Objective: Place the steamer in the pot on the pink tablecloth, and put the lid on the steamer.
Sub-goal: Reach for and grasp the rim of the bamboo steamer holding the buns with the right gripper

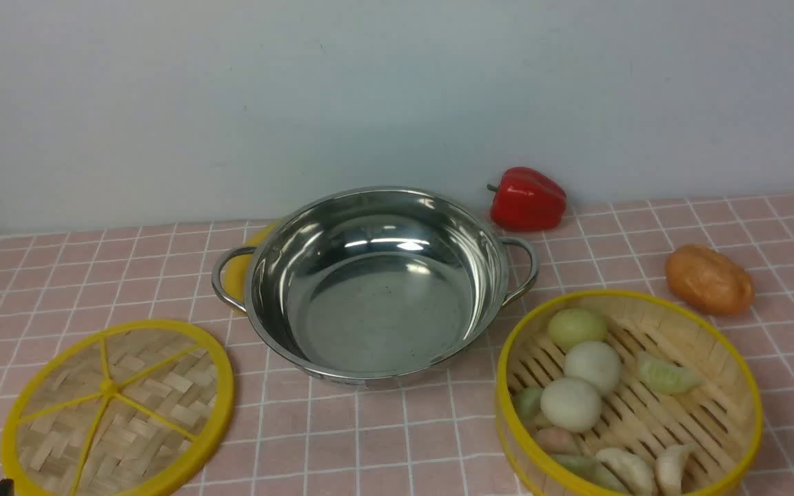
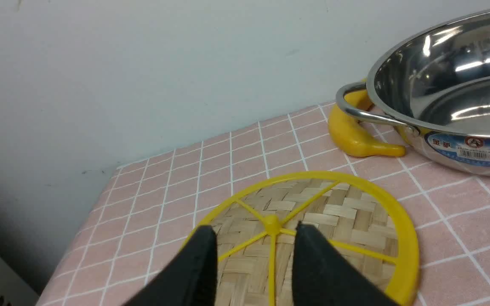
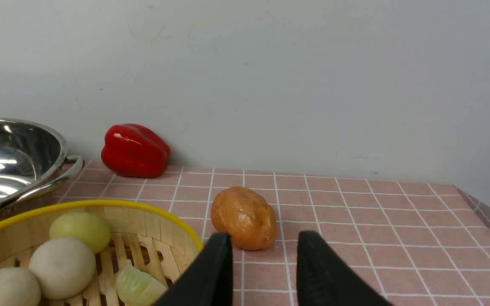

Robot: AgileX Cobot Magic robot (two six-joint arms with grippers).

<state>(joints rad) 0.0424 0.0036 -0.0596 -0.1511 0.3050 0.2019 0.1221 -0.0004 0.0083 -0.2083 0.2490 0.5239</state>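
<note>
two hands, both spread with nothing between the fingers, so nothing's picked up yet as far as i can tell. the steamer [image 1: 686,420] sits in the lower right of the front frame on the pink tablecloth [image 1: 383,448], loaded with buns [image 1: 593,365] and dumplings [image 1: 628,468]. it's near the pot [image 1: 376,310], which is dead centre and empty. the lid [image 1: 118,406] lies flat in the lower left.

step in hand looks like reaching for the lid first, which is a job for the left hand. my take for the steamer: bring the right hand over the yellow rim so one finger goes inside the wall and one outside, pinch the wall, then lift dead level or the food rolls. the basket looks only a bit narrower than the pot, so i'd centre it before lowering and stay off the loop handles.

where it is now: in the right wrist view the hand isn't straddling the rim. it hovers just outside it, pointing more at the brown potato thing [image 3: 244,217]. close, but apart. the left hand [image 2: 255,229] hangs just short of the lid, not touching that i can see.
</note>
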